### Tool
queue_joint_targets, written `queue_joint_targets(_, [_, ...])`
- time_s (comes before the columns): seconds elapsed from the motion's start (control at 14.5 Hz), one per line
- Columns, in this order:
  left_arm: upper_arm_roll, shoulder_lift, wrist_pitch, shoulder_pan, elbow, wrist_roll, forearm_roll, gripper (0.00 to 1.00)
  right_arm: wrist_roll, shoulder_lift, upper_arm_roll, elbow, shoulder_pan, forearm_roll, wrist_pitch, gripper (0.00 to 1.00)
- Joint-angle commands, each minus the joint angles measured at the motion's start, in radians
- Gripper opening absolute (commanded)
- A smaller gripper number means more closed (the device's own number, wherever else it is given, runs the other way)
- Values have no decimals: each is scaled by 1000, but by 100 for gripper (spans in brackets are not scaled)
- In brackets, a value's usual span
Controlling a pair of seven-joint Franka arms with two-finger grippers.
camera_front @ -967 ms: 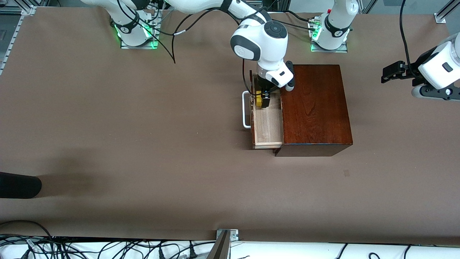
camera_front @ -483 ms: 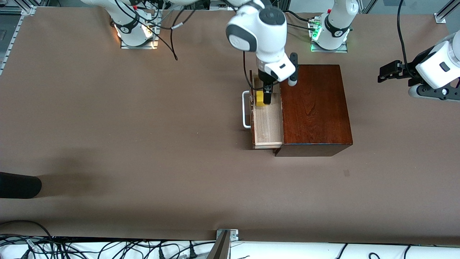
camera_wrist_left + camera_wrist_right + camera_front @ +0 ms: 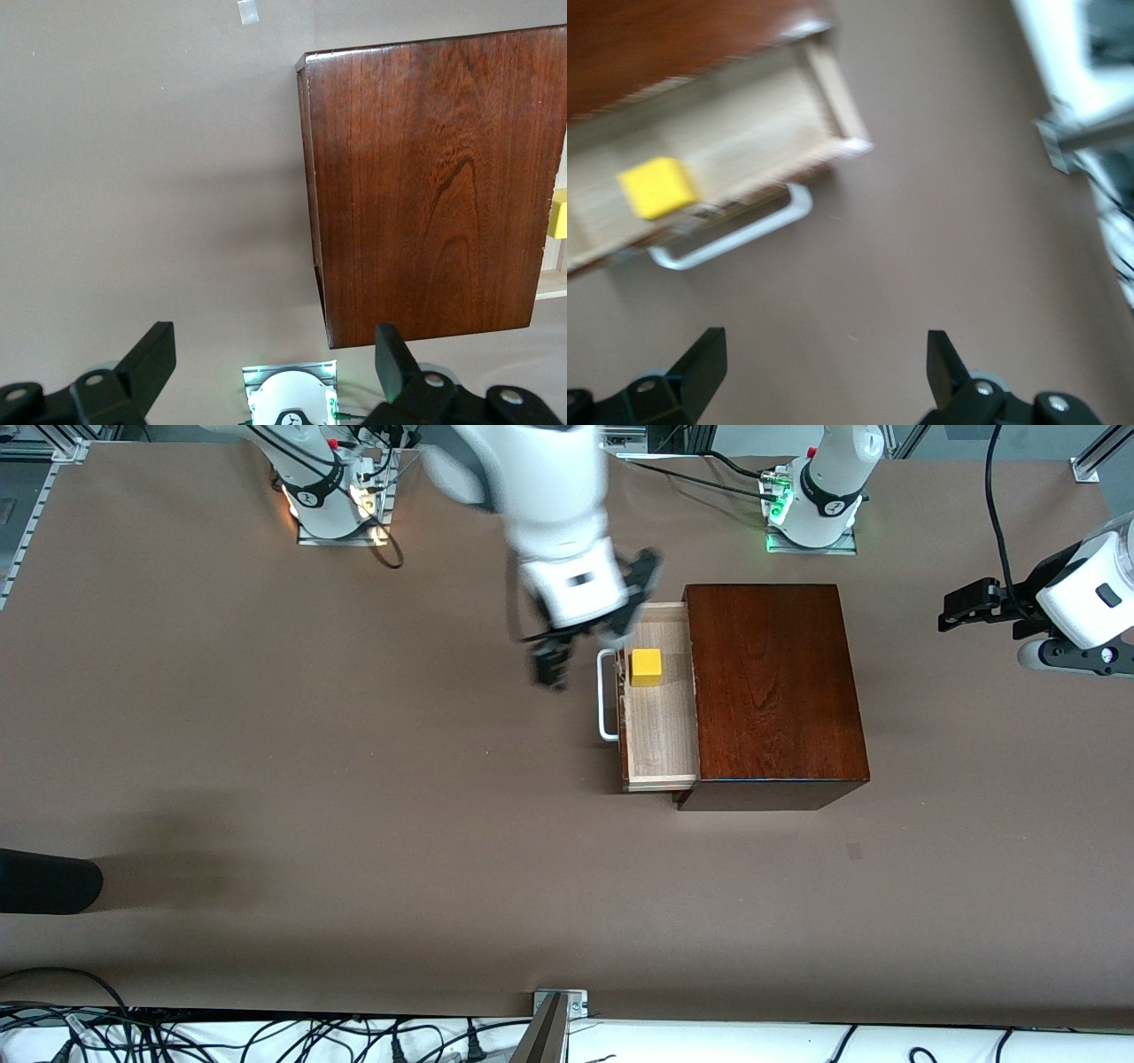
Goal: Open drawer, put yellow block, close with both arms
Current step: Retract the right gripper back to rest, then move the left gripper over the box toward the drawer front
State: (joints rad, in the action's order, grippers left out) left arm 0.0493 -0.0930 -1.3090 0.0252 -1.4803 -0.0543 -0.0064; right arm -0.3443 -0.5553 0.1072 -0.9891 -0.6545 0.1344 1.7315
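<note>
While the brown table (image 3: pixel 354 779) takes up nearly all of the front view, the biggest thing on it is the dark wooden box (image 3: pixel 772 691), which stands toward the left arm's end of the table. From the side of the box that faces the right arm's end, the drawer (image 3: pixel 660 735) is pulled out, and its pale wooden floor and white handle (image 3: pixel 605 695) can be seen. The right arm (image 3: pixel 540 505) reaches from its base to a place over the bare table just beside the handle, and the right gripper (image 3: pixel 551 666) hangs there with its fingers apart and nothing between them. The left arm waits over its own end of the table, well apart from the box; the left gripper (image 3: pixel 275 363) also has its fingers wide apart and holds nothing. The yellow block (image 3: pixel 646 667) lies inside the drawer, on its floor, in the part farther from the front camera.
</note>
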Motion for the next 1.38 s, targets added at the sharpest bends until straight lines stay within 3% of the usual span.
queue_joint_targets(0.0, [1, -11, 14, 6, 28, -12, -26, 100, 5, 81, 20, -29, 157, -93, -23, 100])
queue_joint_targets(0.14, [1, -11, 10, 6, 29, -12, -26, 100, 4, 148, 19, -95, 266, -162, -26, 100])
queue_joint_targets(0.48, [7, -22, 2, 1, 31, -15, -35, 100, 30, 401, 0, -420, 462, -257, -17, 100])
queue_joint_targets(0.76, [32, -54, -3, -45, 81, -19, -73, 100, 85, 570, -118, -635, 475, -257, 3, 100])
queue_joint_targets(1.1, [46, -206, -27, -200, 147, -36, -115, 100, 152, 595, -188, -686, 475, -196, -10, 100])
queue_joint_targets(1.31, [55, -277, -125, -280, 167, -35, -127, 100, 217, 595, -204, -703, 478, -174, -12, 100])
